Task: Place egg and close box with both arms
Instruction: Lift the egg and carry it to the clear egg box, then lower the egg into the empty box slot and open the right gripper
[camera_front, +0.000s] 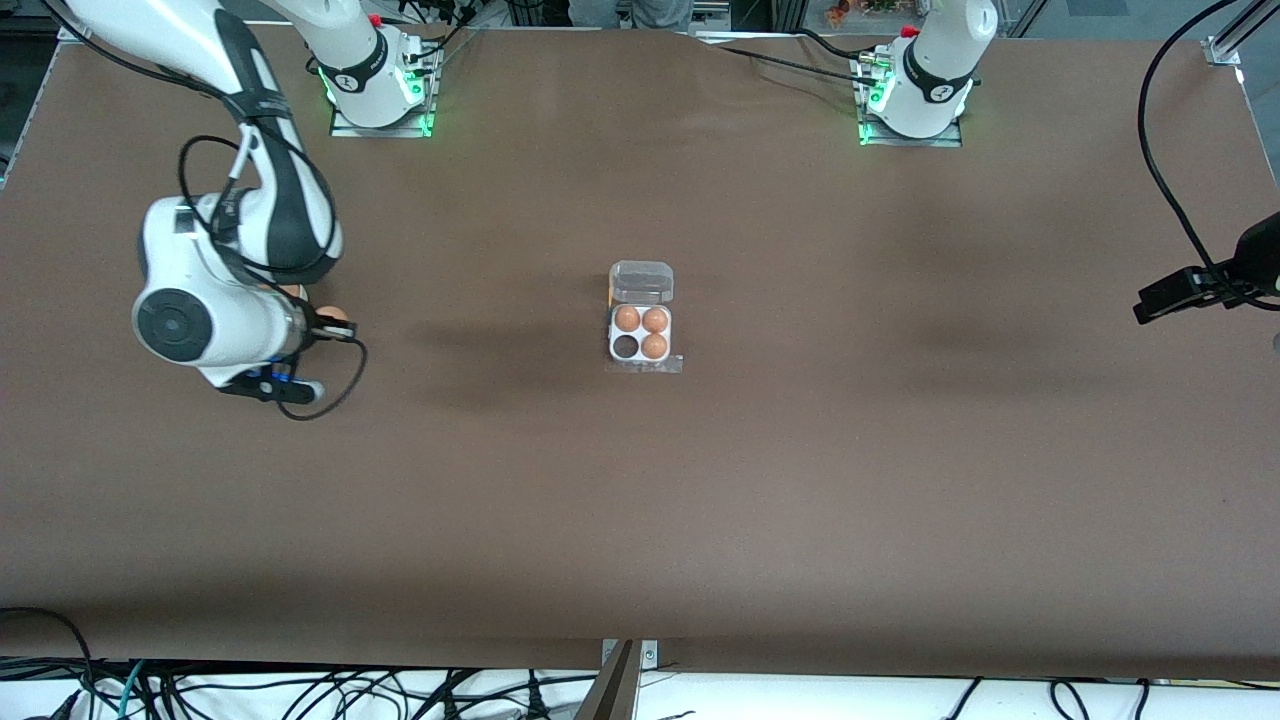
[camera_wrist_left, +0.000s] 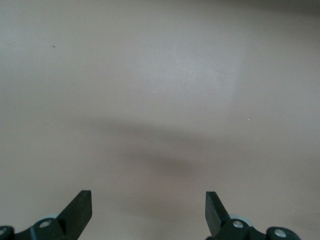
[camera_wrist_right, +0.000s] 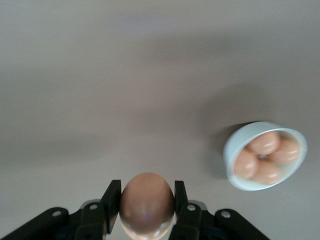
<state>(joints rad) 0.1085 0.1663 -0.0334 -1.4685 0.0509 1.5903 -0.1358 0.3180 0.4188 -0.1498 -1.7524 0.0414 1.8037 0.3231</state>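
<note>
Orange-brown egg (camera_wrist_right: 146, 204) clamped betw. right claw (camera_wrist_right: 146, 207) fingers, over table w/ bowl (camera_wrist_right: 264, 155) below; left claw (camera_wrist_left: 148, 210) released.

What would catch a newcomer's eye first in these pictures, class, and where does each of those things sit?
First, the egg clamped between the fingers of the right gripper, held in the air above the table at the right arm's end. Next, the box at the middle of the table, lid open, three eggs in it and one cell empty. The right wrist view also shows a white bowl of eggs below.
</note>
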